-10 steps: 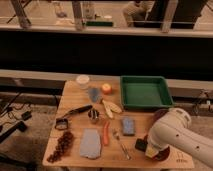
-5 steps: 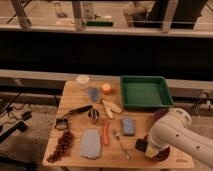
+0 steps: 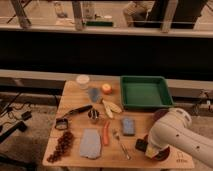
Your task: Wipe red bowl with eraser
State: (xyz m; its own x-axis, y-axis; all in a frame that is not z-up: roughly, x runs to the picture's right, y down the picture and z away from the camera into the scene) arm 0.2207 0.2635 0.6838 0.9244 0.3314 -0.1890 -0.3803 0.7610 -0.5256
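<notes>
Jaws cannot be judged open or closed: the gripper point(image 3: 150, 148), at the lower right of the frame, is hidden under its own arm. It sits at the red bowl point(image 3: 161, 154), with the eraser point(image 3: 141, 145) at the bowl's left rim. Wiping looks begun but not finished.

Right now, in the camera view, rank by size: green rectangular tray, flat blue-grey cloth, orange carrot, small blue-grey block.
Green rectangular tray
flat blue-grey cloth
then orange carrot and small blue-grey block, too alike to rank.
The gripper hangs low at the red bowl.
</notes>
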